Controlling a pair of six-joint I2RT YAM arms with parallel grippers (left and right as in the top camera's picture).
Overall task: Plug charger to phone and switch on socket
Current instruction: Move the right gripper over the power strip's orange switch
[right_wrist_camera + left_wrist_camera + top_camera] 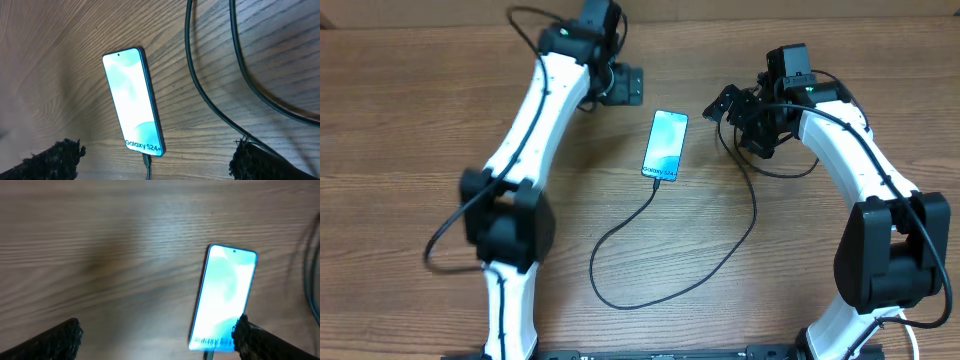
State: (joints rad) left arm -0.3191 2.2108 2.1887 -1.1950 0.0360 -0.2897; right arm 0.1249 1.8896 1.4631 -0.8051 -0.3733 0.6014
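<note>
The phone point(665, 146) lies flat on the wooden table with its light blue screen lit; it also shows in the left wrist view point(223, 297) and the right wrist view point(132, 100). The charger's connector tip point(146, 161) sits in the phone's near end. Its thin black cable point(753, 210) loops toward the front of the table and back up to my right arm, where its far end is hidden. The socket is out of view. My left gripper point(620, 85) point(157, 330) is open and empty, left of the phone. My right gripper point(723, 105) point(157, 150) is open and empty, right of the phone.
Two stretches of black cable point(189, 60) cross the wood to the right of the phone in the right wrist view. The back edge of the table point(420, 22) runs along the top of the overhead view.
</note>
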